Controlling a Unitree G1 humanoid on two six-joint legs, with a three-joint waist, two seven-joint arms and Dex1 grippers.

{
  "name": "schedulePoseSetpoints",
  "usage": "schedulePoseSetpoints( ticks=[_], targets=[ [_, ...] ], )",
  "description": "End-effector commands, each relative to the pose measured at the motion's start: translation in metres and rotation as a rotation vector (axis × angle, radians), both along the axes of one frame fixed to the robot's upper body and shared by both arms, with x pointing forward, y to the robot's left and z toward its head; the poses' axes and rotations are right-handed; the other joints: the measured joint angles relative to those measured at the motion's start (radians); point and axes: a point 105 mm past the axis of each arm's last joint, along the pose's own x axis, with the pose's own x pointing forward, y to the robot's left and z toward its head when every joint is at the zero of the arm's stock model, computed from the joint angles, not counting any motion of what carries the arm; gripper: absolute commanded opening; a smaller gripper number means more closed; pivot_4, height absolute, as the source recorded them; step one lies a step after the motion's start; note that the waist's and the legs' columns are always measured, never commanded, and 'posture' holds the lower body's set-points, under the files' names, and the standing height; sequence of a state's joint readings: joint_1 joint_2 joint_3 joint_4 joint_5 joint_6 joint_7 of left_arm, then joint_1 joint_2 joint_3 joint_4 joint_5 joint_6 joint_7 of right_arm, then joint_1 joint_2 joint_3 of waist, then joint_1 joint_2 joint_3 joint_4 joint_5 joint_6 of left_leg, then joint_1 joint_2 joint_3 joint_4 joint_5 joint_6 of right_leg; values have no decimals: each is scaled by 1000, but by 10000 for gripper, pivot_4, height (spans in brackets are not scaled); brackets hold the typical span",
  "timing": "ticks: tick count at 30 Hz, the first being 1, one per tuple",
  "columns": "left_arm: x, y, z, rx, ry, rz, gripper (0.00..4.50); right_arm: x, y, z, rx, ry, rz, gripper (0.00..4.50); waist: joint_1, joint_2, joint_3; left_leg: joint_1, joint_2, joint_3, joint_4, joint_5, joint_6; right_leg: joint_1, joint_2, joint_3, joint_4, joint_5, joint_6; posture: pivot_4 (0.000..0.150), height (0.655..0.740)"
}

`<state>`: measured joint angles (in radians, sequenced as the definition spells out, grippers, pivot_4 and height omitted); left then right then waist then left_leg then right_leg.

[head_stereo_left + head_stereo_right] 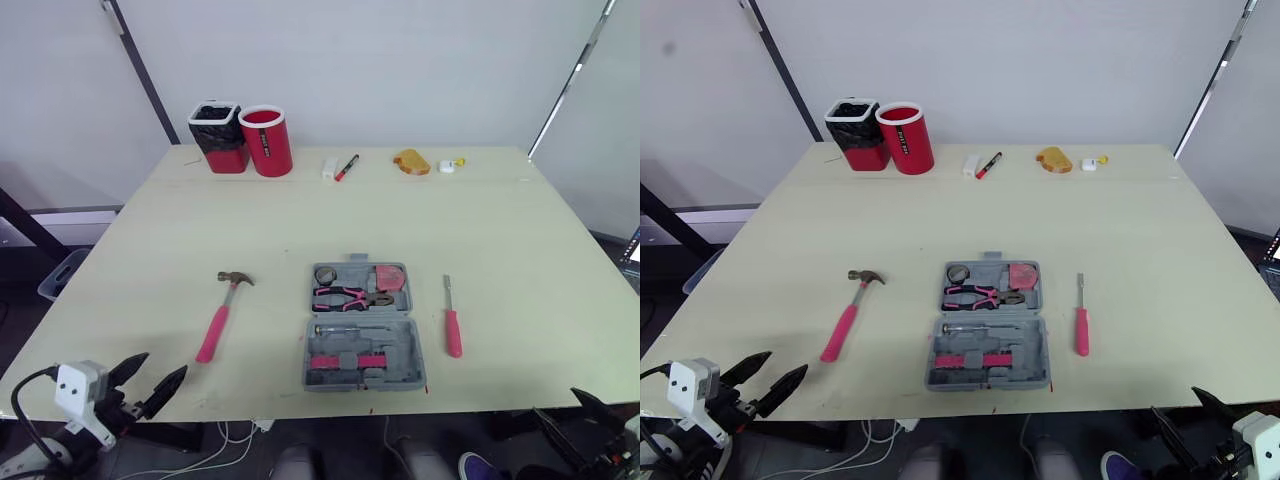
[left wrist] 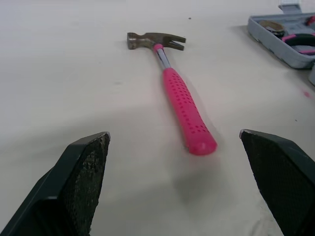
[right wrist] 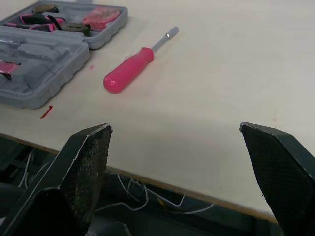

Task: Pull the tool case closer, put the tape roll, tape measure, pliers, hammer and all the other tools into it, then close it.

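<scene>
The left fingers [image 1: 172,381] are held apart at the near left corner of the desk [image 1: 520,260], just inside its edge. The hammer [image 1: 225,310] lies ahead of them, untouched, with its handle end toward them and its head away. The right fingers [image 3: 91,162] are also spread wide, low beyond the near right edge. The screwdriver [image 1: 452,320] lies ahead of them and to their left, clear of both tips, just right of the case [image 1: 362,325].

The case is grey and lies open and flat near the middle of the near edge. In its far half the tape roll [image 1: 325,274], the pink-handled pliers [image 1: 350,297] and a pink tape measure [image 1: 390,277] are seated. The near half shows moulded slots with a pink strip across them. The hammer has a steel claw head and a pink dimpled grip. The screwdriver has a pink handle and a short steel shaft pointing away.

The desk is pale cream. Along its far edge two red bins [image 1: 245,140], a marker [image 1: 346,167] and an orange object [image 1: 411,161] are set. A white wall stands behind, and cables [image 1: 235,435] hang below the near edge.
</scene>
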<state>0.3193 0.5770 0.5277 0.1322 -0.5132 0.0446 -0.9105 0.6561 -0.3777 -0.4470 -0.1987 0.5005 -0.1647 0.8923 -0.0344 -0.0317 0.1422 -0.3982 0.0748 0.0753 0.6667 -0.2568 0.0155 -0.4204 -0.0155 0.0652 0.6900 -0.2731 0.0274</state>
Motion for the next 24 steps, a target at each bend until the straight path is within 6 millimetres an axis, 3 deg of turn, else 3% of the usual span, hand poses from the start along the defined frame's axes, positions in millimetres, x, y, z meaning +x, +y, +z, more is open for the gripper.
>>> schedulePoseSetpoints(
  ticks=[1,5,12,17,24],
  targets=[
    [15,-8,15,16,-24,-2,45000,12,14,26,-2,-81,93,43824,1,0,0,0,0,0,0,0,0,0,0,0,0,0,0,1500,7400],
    [34,-25,23,19,-43,-44,45000,23,45,46,35,-80,283,43824,3,0,0,1,-1,-1,0,0,0,2,1,-1,0,1,-1,1500,7400],
    [72,-30,27,64,-29,61,45000,56,85,80,-1,-160,521,43824,4,-1,0,2,-3,-2,0,0,0,5,7,-2,-2,3,-2,1500,7400],
    [94,-34,28,45,2,126,45000,70,97,85,-19,-170,590,43824,18,-1,0,1,-3,-2,1,0,0,5,8,-3,-3,5,1,1500,7400],
    [121,-40,12,79,102,142,45000,85,104,91,-33,-176,627,43824,23,-1,0,0,-3,-2,0,0,0,8,11,-5,-8,5,1,1500,7400]
  ],
)
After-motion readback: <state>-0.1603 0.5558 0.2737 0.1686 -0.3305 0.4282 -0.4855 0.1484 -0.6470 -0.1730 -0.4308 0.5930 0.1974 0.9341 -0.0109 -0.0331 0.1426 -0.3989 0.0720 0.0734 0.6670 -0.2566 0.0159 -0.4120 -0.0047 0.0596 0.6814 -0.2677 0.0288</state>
